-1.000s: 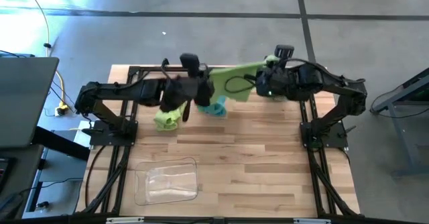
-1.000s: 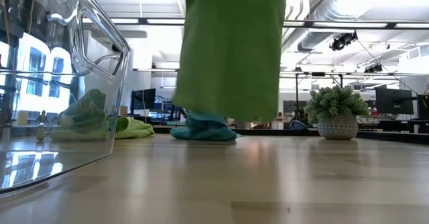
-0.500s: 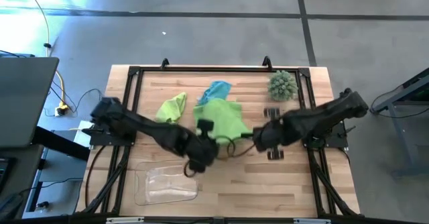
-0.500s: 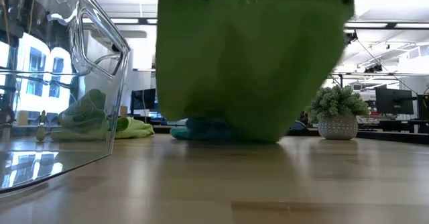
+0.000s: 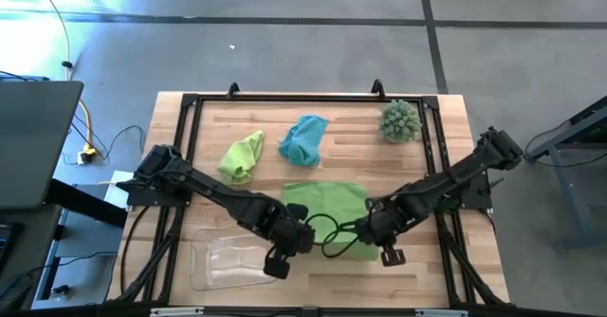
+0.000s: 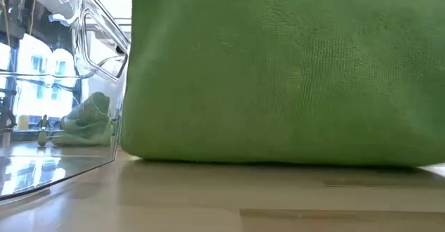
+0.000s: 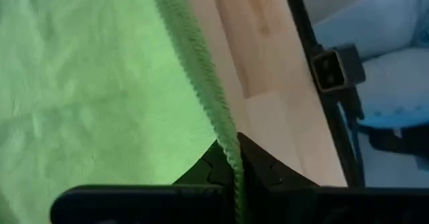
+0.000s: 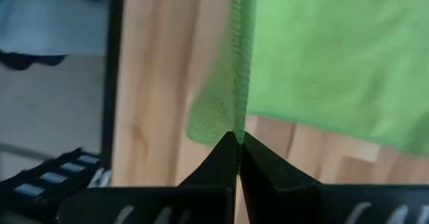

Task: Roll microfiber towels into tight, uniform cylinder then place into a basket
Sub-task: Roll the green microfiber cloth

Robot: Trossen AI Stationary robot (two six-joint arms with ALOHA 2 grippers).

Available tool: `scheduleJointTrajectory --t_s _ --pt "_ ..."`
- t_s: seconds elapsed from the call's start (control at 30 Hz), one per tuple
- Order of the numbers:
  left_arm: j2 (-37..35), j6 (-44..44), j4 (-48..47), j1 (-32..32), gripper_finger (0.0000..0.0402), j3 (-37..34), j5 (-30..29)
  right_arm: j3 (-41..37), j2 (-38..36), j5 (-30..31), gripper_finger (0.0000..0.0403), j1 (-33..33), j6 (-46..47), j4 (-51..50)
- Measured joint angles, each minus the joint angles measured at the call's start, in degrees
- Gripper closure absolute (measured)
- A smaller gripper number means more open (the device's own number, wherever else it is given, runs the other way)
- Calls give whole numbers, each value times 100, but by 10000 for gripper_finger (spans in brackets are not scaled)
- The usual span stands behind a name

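lime green microfiber towel (image 5: 327,206) now partly spread on wooden tabletop (image 5: 417,179), was hanging 0.5 s back | left claw (image 5: 296,244) and right claw (image 5: 372,232) each pinching a near corner | clear plastic rectangular basket (image 5: 232,257) beside left claw | crumpled lime towel (image 5: 243,156), teal towel (image 5: 303,138) behind

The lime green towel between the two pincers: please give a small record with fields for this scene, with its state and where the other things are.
held towel: lime green towel, partly spread on the table, near edge lifted
left pincer: shut on the towel's edge
right pincer: shut on the same edge
other towels: crumpled lime green towel and teal towel, at the far side
basket: clear, holds no towel, at the near left
potted plant: far right corner
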Motion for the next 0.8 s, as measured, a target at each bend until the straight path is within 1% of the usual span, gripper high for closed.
scheduleJointTrajectory --t_s 0.07,0.17,0.27,0.4,0.53,0.63,0.73,0.8 --pt "63 98 -96 4 401 0 -128 -188 0 115 403 -78 -113 196" --pt "211 270 -295 85 401 -4 -491 -599 0 97 403 -227 -297 728" --pt "398 291 -548 222 401 -7 -720 -1063 0 99 403 -398 -546 1177" --pt "692 287 -704 413 401 -7 -893 -1503 0 146 403 -596 -580 1483" --pt "999 142 -757 514 401 -7 -997 -1887 2 191 403 -720 -621 2029" --pt "1125 35 -888 516 401 -7 -1055 -2157 2 420 403 -801 -729 2550" --pt "1133 -69 -919 451 401 -11 -1408 -2337 2 540 403 -906 -940 2794" --pt "1129 -175 -921 439 401 -11 -1714 -2406 2 673 403 -979 -1087 2762"
